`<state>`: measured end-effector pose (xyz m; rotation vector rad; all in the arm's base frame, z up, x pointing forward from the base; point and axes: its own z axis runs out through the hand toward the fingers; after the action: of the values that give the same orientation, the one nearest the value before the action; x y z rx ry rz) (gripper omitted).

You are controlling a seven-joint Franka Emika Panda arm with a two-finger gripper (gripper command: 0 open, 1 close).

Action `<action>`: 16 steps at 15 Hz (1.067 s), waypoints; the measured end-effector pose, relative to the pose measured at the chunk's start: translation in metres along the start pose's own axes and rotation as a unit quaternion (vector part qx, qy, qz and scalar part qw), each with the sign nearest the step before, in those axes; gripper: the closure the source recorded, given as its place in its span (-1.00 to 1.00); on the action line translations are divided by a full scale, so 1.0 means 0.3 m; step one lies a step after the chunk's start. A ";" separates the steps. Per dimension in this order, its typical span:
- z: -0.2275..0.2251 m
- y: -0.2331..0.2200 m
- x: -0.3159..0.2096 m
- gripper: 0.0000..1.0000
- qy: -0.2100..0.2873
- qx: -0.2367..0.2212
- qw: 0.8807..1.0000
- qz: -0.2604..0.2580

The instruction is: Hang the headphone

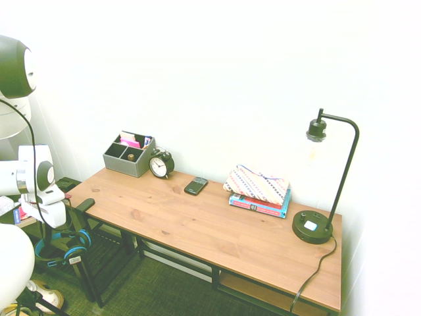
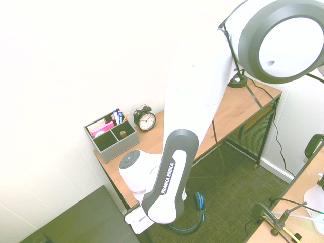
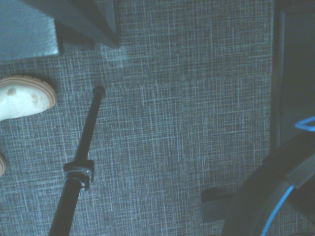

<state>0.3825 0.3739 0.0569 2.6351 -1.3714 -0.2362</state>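
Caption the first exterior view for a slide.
Headphone hangs beside the wooden desk end, below the gripper.

On my wooden desk (image 1: 197,227), a grey compartment organiser (image 1: 128,157) sits at the back corner, a black alarm clock (image 1: 160,164) beside it. A dark phone (image 1: 195,185), striped cloth on books (image 1: 258,191) and black lamp (image 1: 316,224) follow the back edge.

Overexposed in both exterior views, white wall (image 1: 217,72) washed out, edges bowed by wide-angle lenses. Dim, blue-tinted and soft in the wrist view, carpet (image 3: 177,123) weave sharper than the near dark shapes.
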 end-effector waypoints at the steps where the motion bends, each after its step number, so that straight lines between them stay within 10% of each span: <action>1: 0.004 -0.006 0.007 -1.00 0.001 0.000 1.000 0.001; 16: -0.023 -0.038 0.071 -1.00 -0.017 0.006 1.000 -0.013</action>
<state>0.4051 0.3633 0.0599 2.6720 -1.3533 -0.2798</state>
